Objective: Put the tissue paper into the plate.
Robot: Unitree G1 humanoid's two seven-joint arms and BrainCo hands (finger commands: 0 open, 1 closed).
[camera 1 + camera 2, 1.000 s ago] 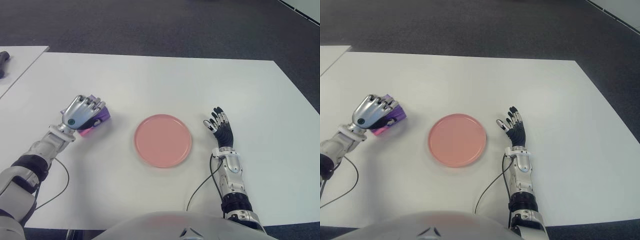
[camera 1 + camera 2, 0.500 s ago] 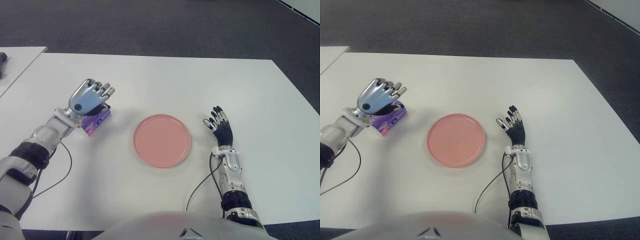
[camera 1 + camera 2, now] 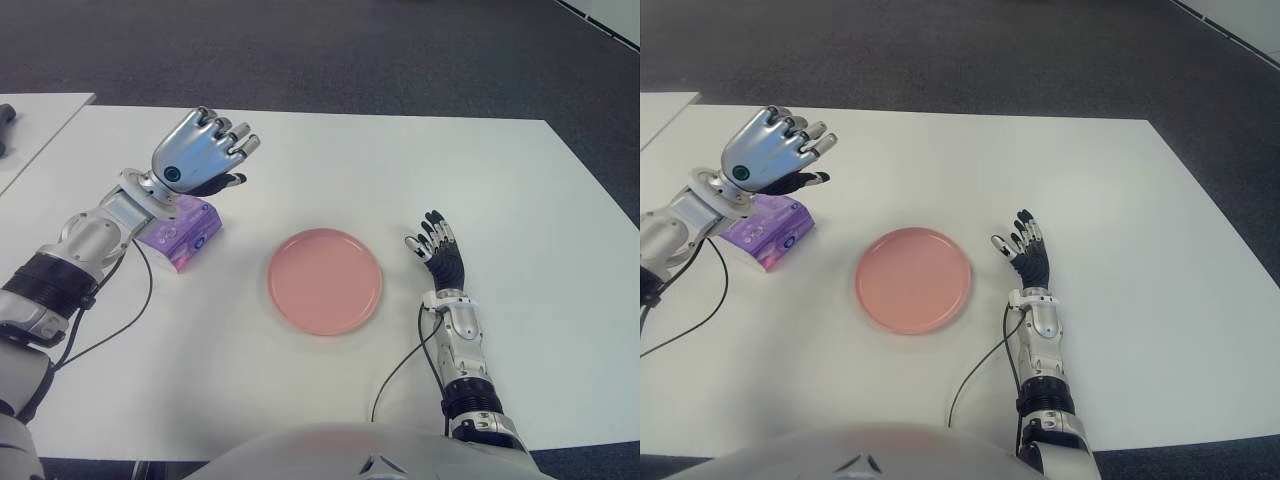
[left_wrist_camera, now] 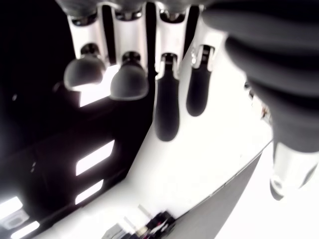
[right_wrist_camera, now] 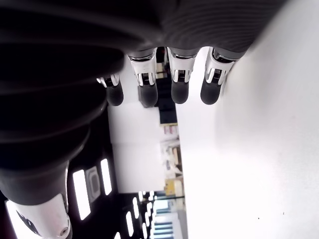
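A purple tissue pack [image 3: 180,228] lies flat on the white table [image 3: 330,160], to the left of the pink plate [image 3: 325,280], which holds nothing. My left hand [image 3: 205,157] is raised above and just behind the pack, fingers mostly curled and holding nothing; its wrist view shows only bare, partly curled fingers [image 4: 167,107]. My right hand [image 3: 437,252] shows on the table to the right of the plate, fingers straight and open.
A second white table's corner [image 3: 40,120] with a dark object [image 3: 6,125] on it shows at the far left. Dark carpet [image 3: 330,50] lies beyond the table's far edge. Cables trail from both forearms across the table.
My left hand has lifted up and back from the tissue pack. The pack stays on the table. The right hand has not moved.
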